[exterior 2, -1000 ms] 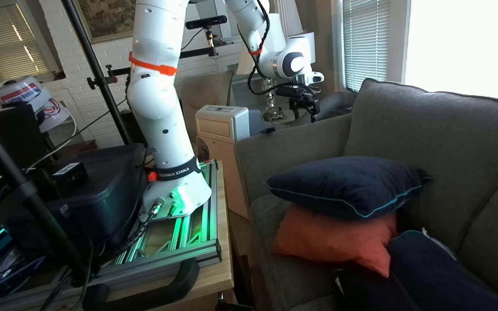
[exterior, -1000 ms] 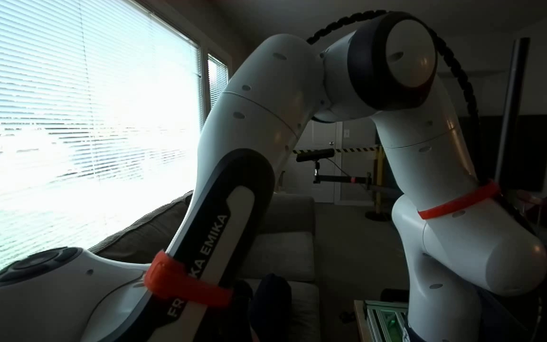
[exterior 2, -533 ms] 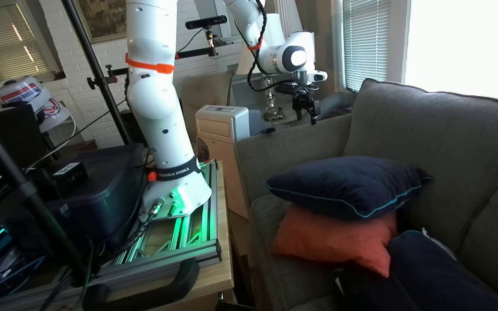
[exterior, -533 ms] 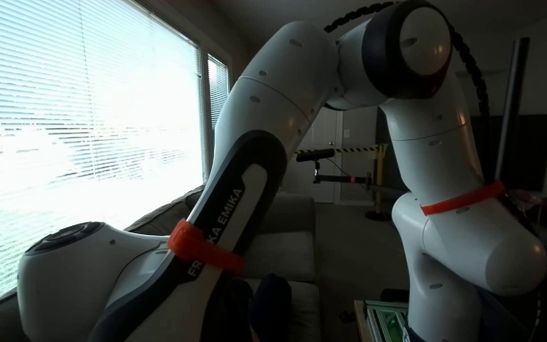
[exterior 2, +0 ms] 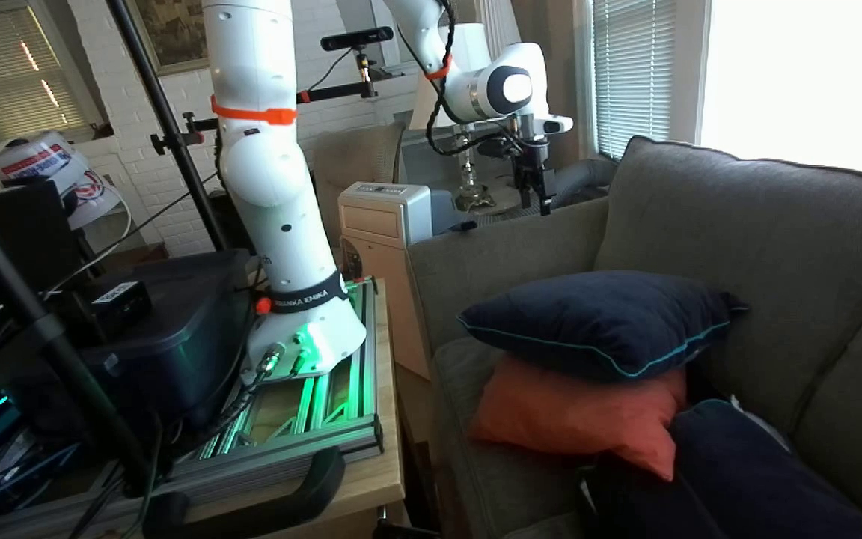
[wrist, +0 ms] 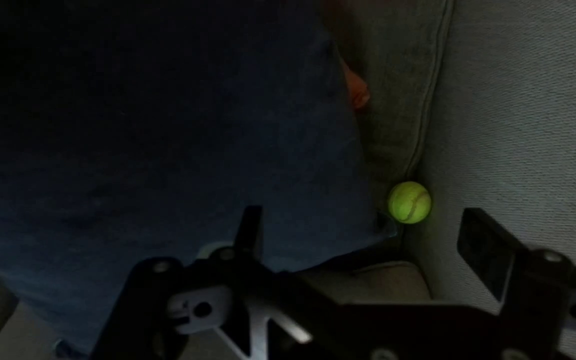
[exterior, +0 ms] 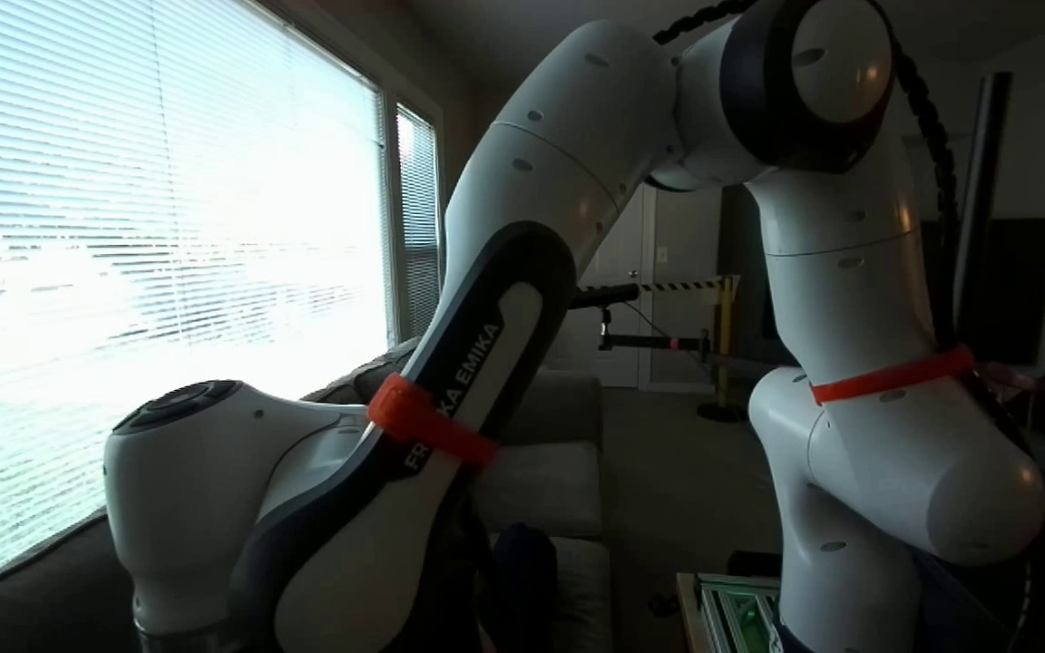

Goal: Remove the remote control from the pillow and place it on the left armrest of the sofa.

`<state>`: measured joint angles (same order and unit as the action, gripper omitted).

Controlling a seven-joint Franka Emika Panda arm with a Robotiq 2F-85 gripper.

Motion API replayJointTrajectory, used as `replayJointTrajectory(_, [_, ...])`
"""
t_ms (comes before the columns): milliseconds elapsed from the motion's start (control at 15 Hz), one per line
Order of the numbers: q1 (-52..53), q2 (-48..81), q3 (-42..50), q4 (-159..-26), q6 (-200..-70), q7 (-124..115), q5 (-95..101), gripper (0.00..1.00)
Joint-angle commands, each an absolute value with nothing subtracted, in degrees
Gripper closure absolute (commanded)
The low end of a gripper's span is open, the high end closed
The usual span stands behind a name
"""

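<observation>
Fingers (wrist: 485, 250) wide apart, room btwn; ball (wrist: 409, 202) nr pillow (wrist: 218, 150) edge.

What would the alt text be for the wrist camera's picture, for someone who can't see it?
An open black robot gripper, holding nothing, points toward a dark blue pillow and part of a grey sofa in dim light. A yellow-green tennis ball lies at the pillow's corner. Something pale, mostly hidden behind the gripper, can't be made out.
</observation>
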<state>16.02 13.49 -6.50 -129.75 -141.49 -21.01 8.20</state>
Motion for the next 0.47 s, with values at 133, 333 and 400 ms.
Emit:
replayJointTrajectory(133, [16.5,8.6,-3.5,-133.0,-137.7,-30.7,19.4,0.00])
replayJointTrajectory(333, [15.2,10.1,-4.5,-131.7,-138.8,-28.7,17.6,0.00])
replayJointTrajectory(400, [15.2,9.8,-4.6,-131.9,-138.8,-28.8,17.8,0.00])
